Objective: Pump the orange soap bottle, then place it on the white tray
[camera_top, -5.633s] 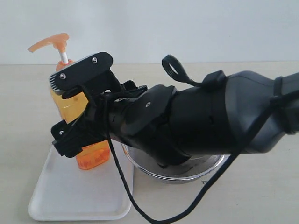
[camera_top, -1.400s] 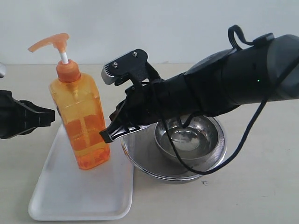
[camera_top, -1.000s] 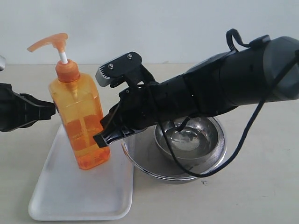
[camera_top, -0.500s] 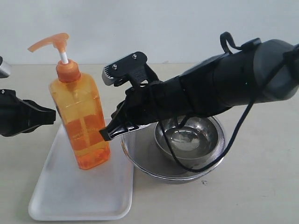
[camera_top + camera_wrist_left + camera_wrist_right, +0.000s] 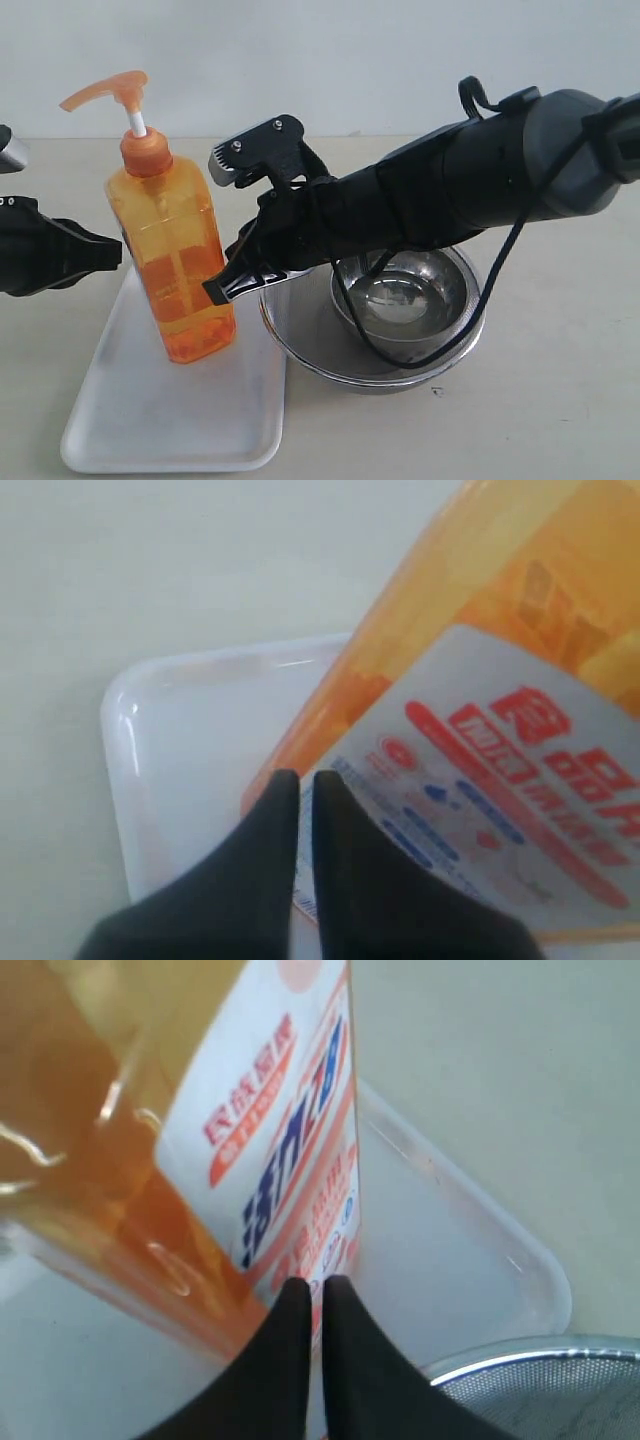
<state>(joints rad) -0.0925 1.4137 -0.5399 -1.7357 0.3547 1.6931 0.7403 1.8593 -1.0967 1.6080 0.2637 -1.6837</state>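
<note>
The orange soap bottle (image 5: 172, 265) stands upright on the white tray (image 5: 170, 420), which lies on the pale surface (image 5: 560, 400). The left claw (image 5: 116, 250) is closed to a thin slit and holds nothing, its tips just beside the bottle's left side. The right claw (image 5: 213, 291) is likewise closed and empty, its tips at the bottle's right side; whether they touch it I cannot tell. 1 steel strainer (image 5: 300, 350) sits just beside the tray.

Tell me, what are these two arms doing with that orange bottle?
The orange soap bottle stands upright on the white tray. Two robot arms flank it: the left gripper and the right gripper are both shut, tips close to its sides, neither holding it. A steel bowl in a mesh strainer sits beside the tray.
</note>
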